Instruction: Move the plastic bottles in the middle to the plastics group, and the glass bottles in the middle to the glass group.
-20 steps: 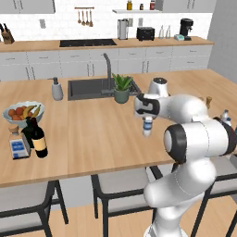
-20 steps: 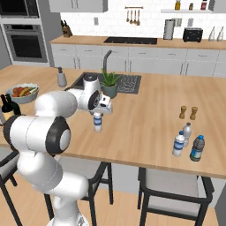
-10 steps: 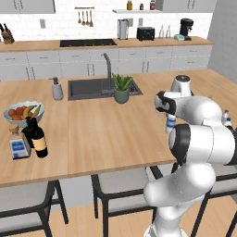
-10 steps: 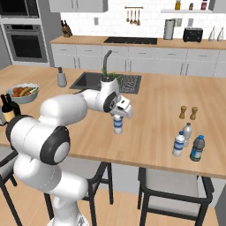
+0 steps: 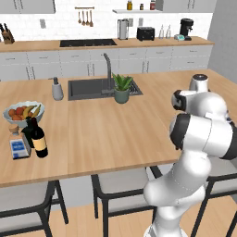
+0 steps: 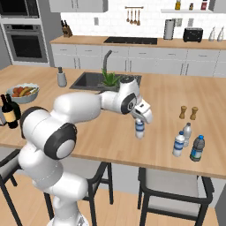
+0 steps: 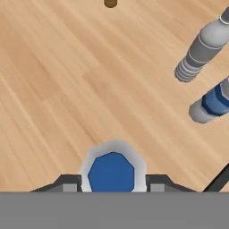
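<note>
My gripper is shut on a small clear plastic bottle with a blue label, held upright and low over the island counter. In the hand view the bottle sits between my two fingertips. The plastics group, three small bottles, stands to the right near the front edge; two of these bottles show ahead in the hand view. At the far left the tall dark wine bottle stands beside a small square clear bottle of the glass group.
Two brown shakers stand behind the plastics group. A fruit bowl, a grey soap dispenser, the sink and a potted plant lie further back. Stools stand under the front edge.
My gripper has carried the plastic bottle to the right along the counter, from in front of the sink towards the plastics group. The other bottles have stayed put.
</note>
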Controlling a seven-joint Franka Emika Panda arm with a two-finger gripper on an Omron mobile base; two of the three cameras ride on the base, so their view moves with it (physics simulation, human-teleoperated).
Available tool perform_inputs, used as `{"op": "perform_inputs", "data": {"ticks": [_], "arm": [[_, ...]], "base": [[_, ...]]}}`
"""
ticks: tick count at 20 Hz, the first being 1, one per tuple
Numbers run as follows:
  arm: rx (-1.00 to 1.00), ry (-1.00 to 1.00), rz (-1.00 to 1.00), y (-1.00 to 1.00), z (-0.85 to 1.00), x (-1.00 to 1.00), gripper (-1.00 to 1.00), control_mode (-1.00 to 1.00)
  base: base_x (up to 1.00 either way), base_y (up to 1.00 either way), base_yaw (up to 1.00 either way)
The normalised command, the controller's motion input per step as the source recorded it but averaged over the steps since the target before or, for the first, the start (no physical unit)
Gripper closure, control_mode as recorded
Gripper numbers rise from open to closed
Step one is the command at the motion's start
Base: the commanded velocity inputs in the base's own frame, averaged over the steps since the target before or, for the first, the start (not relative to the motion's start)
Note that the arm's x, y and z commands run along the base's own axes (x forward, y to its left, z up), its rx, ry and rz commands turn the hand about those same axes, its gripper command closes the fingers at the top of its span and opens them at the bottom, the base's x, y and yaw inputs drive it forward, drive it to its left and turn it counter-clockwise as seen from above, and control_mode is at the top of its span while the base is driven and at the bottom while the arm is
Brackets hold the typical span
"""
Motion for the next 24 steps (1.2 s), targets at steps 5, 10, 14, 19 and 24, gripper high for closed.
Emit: {"op": "perform_inputs", "data": {"ticks": [5,10,14,19,24], "arm": [[0.05,0.0,-0.22,-0.66,0.0,-0.05,1.0,-1.0],[0.08,0.0,-0.16,-0.55,0.0,-0.14,1.0,-1.0],[0.07,0.0,-0.18,-0.56,0.0,-0.02,1.0,-1.0],[0.05,0.0,-0.18,-0.3,0.0,0.0,1.0,-1.0],[0.02,0.0,-0.13,-0.15,0.0,0.0,1.0,-1.0]], "base": [[0.0,0.0,0.0],[0.0,0.0,0.0],[0.0,0.0,0.0],[0.0,0.0,0.0],[0.0,0.0,0.0]]}}
